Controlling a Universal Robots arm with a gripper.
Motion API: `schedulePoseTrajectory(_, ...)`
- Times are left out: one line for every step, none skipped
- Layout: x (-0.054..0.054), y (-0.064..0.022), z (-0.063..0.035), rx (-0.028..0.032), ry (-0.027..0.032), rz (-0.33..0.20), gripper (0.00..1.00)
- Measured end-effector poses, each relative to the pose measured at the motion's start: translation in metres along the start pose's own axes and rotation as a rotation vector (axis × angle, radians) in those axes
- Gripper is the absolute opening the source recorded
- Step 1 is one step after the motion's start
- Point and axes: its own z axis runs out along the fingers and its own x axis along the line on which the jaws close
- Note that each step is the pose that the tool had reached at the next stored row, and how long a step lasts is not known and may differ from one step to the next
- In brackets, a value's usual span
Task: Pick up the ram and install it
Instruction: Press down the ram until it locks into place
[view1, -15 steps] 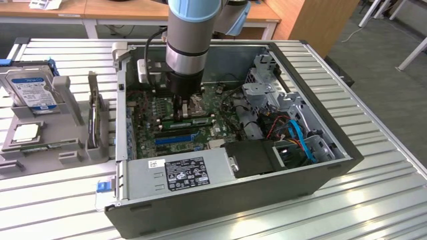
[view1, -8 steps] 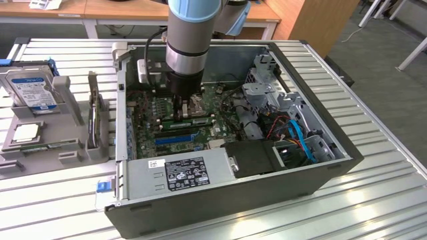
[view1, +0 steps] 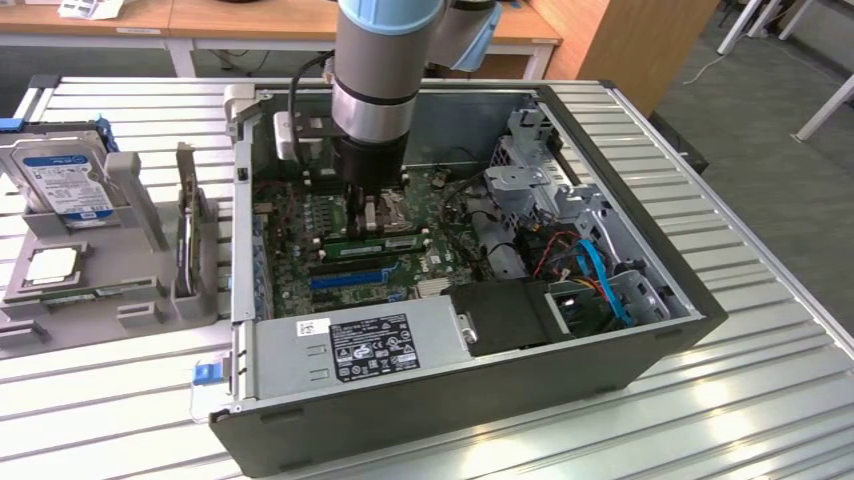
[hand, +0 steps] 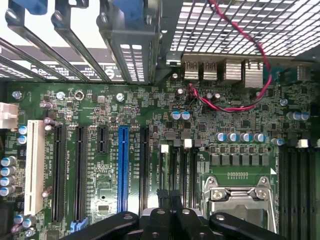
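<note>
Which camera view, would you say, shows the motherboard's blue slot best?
The wrist view: the blue slot is seen close, straight on. The exterior view shows the slot as a small blue strip inside the case.

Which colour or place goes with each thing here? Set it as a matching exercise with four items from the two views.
Things:
1. hard drive
2. power supply
3. long expansion slot
4. twisted wire pair

Matches:
A. grey box with a black label, inside the case
B. red and black
C. standing in a grey holder outside the case, at the exterior view's left
D. blue

Pairs: 1-C, 2-A, 3-D, 4-B
</note>
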Motion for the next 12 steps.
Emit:
schedulePoseTrajectory(0.000, 0.0001, -0.0018, -0.0001, 0.0001, 0.000, 0.10)
schedulePoseTrajectory(0.000, 0.0002, -0.0036, 0.0000, 0.0001, 0.000, 0.10)
schedulePoseTrajectory(0.000, 0.0003, -0.0055, 0.0000, 0.0001, 0.000, 0.10)
schedulePoseTrajectory(0.000, 0.0004, -0.0074, -0.0001, 0.0002, 0.000, 0.10)
schedulePoseTrajectory(0.000, 0.0005, -0.0096, -0.0001, 0.0002, 0.000, 0.10)
schedulePoseTrajectory(-0.001, 0.0006, -0.0116, 0.0000, 0.0001, 0.000, 0.10)
schedulePoseTrajectory(-0.001, 0.0007, -0.0136, 0.0000, 0.0001, 0.000, 0.10)
schedulePoseTrajectory(-0.001, 0.0007, -0.0156, -0.0001, 0.0001, 0.000, 0.10)
schedulePoseTrajectory(-0.001, 0.0008, -0.0174, 0.0000, 0.0001, 0.000, 0.10)
schedulePoseTrajectory(-0.001, 0.0009, -0.0194, 0.0000, 0.0001, 0.000, 0.10)
schedulePoseTrajectory(-0.001, 0.0010, -0.0215, -0.0001, 0.0001, 0.000, 0.10)
schedulePoseTrajectory(-0.001, 0.0012, -0.0236, -0.0001, 0.0001, 0.000, 0.10)
